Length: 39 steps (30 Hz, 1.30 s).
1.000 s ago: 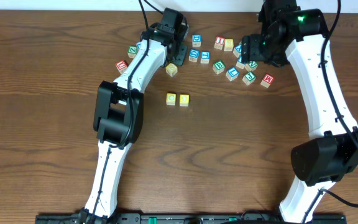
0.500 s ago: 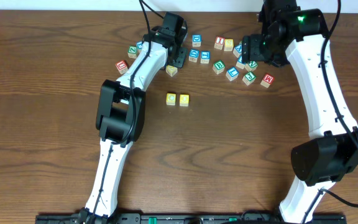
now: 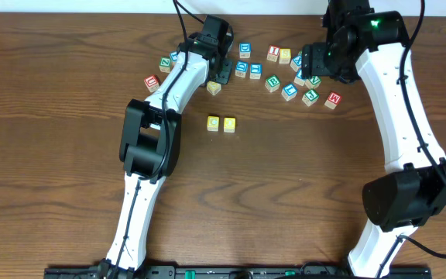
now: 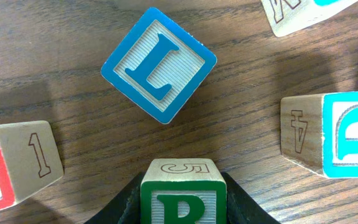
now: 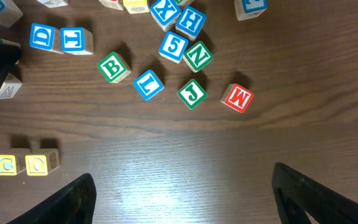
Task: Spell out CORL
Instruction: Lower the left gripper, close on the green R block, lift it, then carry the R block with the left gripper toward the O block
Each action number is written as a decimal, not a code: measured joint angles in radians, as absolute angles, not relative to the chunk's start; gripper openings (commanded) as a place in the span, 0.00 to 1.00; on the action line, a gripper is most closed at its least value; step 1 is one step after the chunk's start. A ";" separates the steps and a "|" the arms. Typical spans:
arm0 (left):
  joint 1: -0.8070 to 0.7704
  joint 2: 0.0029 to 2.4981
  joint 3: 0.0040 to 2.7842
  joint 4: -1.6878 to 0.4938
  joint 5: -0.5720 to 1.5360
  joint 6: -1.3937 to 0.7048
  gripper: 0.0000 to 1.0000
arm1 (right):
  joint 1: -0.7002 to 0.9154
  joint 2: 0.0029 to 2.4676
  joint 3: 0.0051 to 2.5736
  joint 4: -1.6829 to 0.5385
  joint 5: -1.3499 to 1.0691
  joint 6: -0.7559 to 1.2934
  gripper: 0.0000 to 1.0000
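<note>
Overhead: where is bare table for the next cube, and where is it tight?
Free: right of the O cube, across to the right arm; also the front, between both arms. Crowded: the loose cubes along the back, where the left tool grips the R cube.

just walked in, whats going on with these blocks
The arms are spelling CORL. The yellow C cube and O cube sit side by side in the middle. The left gripper has the green R cube pinched between its fingers, the blue L cube lying ahead of it. The right gripper hangs open, holding nothing.
</note>
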<state>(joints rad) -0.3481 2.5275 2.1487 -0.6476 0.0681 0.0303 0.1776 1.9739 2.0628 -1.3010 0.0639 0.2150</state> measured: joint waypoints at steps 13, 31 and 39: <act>-0.348 2.464 2.149 -0.712 0.068 0.022 0.30 | 0.178 1.974 2.063 -1.301 0.064 0.215 0.86; -0.385 2.253 2.138 -1.046 0.068 -0.121 0.30 | 0.178 1.974 2.063 -1.301 0.065 0.215 0.87; -0.507 2.196 2.142 -1.200 0.073 -0.212 0.30 | 0.178 1.974 2.063 -1.298 0.067 0.215 0.84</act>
<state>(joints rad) -0.5068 2.1956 2.1418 -1.1999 0.0727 -0.2119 0.1776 1.9739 2.0628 -1.2976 0.0673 0.2146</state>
